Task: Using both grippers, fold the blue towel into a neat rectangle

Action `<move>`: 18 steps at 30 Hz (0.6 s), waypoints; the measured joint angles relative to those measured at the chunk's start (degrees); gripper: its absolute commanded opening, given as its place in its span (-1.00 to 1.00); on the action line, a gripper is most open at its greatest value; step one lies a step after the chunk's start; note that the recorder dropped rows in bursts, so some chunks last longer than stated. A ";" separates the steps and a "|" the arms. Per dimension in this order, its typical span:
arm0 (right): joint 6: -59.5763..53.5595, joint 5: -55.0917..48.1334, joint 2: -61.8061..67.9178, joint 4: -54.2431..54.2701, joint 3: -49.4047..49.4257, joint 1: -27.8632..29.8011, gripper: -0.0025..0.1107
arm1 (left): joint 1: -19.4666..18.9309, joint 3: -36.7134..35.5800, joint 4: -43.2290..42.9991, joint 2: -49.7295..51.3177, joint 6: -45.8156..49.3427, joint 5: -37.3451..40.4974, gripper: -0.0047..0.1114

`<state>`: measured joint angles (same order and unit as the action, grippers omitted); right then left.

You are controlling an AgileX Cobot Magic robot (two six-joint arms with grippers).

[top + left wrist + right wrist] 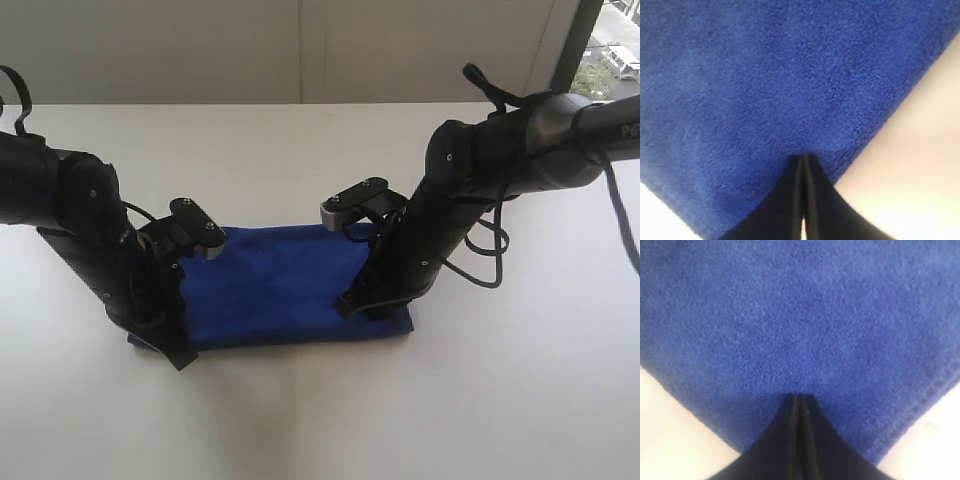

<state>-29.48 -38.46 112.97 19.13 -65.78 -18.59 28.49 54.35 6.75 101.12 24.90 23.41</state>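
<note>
Resting on the deep-blue fuzzy rectangular towel (280, 285), spread flat on the white table (320, 430), the black left gripper (802, 159) and black right gripper (799, 397) sit at its two front corners, jaws together; whether they pinch cloth is unclear. This looks like the corner-grasp step; next, both corners need carrying evenly to its far edge.

1. The towel (280, 285) lies flat on the table (300, 430), about mid-table.
2. The left gripper (178, 355) comes down on the towel's front left corner.
3. The right gripper (347, 303) touches the towel near its front right corner, in from the edge.
</note>
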 measured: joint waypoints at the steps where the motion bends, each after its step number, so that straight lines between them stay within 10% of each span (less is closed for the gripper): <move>1: 0.31 0.11 -0.13 0.00 0.11 0.00 -0.96 | 0.09 0.00 -0.58 0.00 -0.51 0.40 -0.92; 18: 1.44 0.23 -0.13 -0.24 0.15 -0.13 -0.96 | 0.34 0.13 -10.46 -0.93 -8.83 5.45 -0.92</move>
<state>-28.04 -38.23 112.84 18.89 -65.63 -18.72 28.83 54.47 -3.71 100.19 16.07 28.86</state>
